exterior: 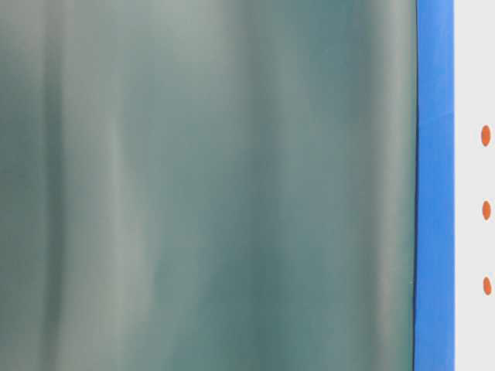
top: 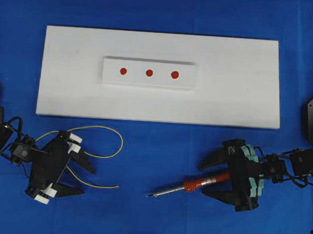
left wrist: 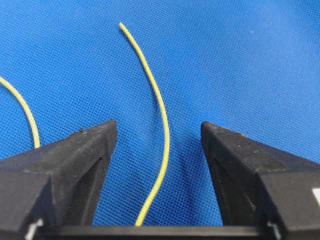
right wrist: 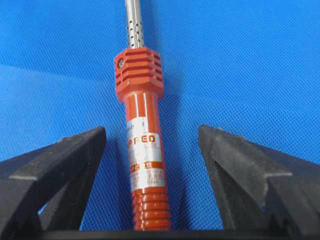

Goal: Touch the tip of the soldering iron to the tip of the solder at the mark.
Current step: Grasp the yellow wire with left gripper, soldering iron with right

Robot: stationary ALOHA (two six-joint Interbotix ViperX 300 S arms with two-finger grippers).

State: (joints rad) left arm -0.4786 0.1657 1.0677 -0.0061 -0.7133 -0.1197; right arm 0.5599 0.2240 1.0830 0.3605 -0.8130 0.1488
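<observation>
Left gripper (left wrist: 159,131): jaws spread, straddling the solder (left wrist: 161,125), which runs between the fingers without touching either. Right gripper (right wrist: 152,135): jaws spread, straddling the iron (right wrist: 142,125) handle; gaps show on both sides. Nothing is grasped. Iron tip points away from the right gripper.

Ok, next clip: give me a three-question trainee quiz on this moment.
1. True or false: the left tool is clamped shut on the solder.
2. Which part of the soldering iron lies between the right tool's fingers? A handle, B tip, C cable.
3. How many red marks are on the raised white strip?

Key: 1 false, the fingers stand apart on either side of it; 2 A; 3 three.
</observation>
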